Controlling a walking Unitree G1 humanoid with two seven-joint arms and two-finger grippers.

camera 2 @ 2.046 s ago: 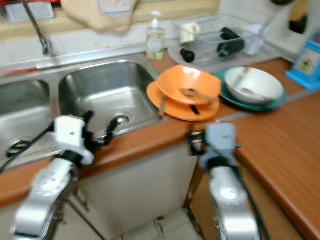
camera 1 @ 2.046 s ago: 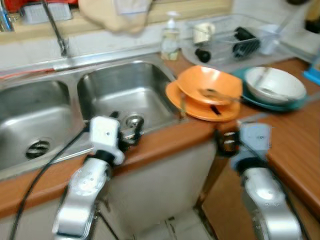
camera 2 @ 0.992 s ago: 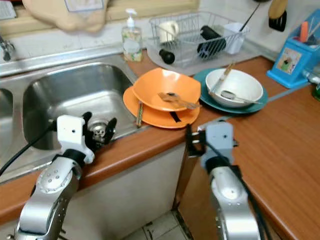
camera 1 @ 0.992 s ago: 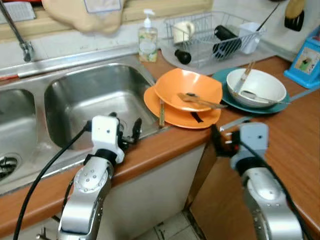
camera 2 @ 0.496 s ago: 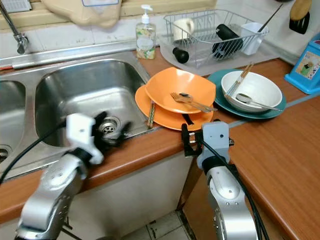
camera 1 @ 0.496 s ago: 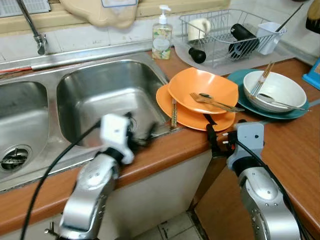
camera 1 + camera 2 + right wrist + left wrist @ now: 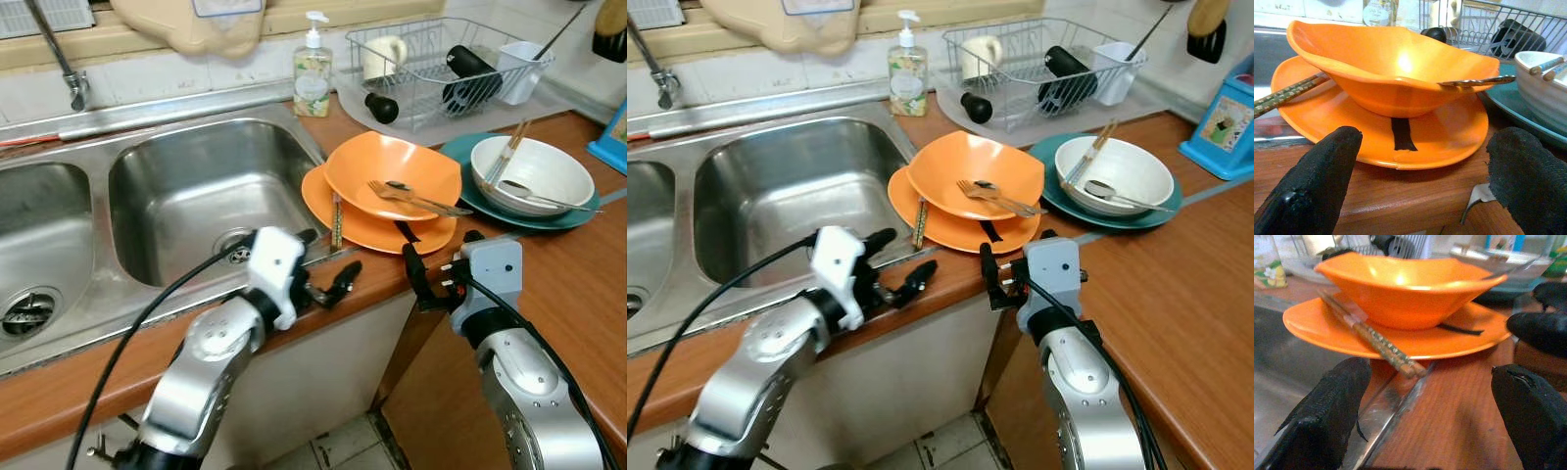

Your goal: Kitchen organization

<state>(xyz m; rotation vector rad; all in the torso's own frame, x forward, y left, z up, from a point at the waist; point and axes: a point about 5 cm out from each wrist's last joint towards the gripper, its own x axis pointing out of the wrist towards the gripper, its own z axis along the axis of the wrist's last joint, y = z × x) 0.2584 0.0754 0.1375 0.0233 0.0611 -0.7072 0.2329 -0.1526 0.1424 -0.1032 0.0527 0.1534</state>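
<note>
Double sink (image 7: 186,186) left of orange plate (image 7: 353,223), wooden table (image 7: 1176,284) carrying the rest. Dish rack (image 7: 441,59) behind plate, soap bottle (image 7: 313,65) behind and left. Teal plate (image 7: 465,157) with white bowl (image 7: 534,171) right of orange plate, chopsticks and spoon inside. Orange bowl (image 7: 392,176) stacked on orange plate, fork (image 7: 416,199) and spoon lying in it. Chopsticks (image 7: 1369,335) resting on plate's sink-side rim, tips overhanging. Black strip (image 7: 1400,133) on plate's front. Left end effector (image 7: 323,264) just in front-left of plate, fingers spread wide, empty. Right end effector (image 7: 423,279) just in front of plate at table edge, also wide open, empty. Likely step: picking up orange stack. Best to clear loose chopsticks and cutlery first, else sliding off on lift. Grip low at rim, keep level. Grippers close together, collision risk.
</note>
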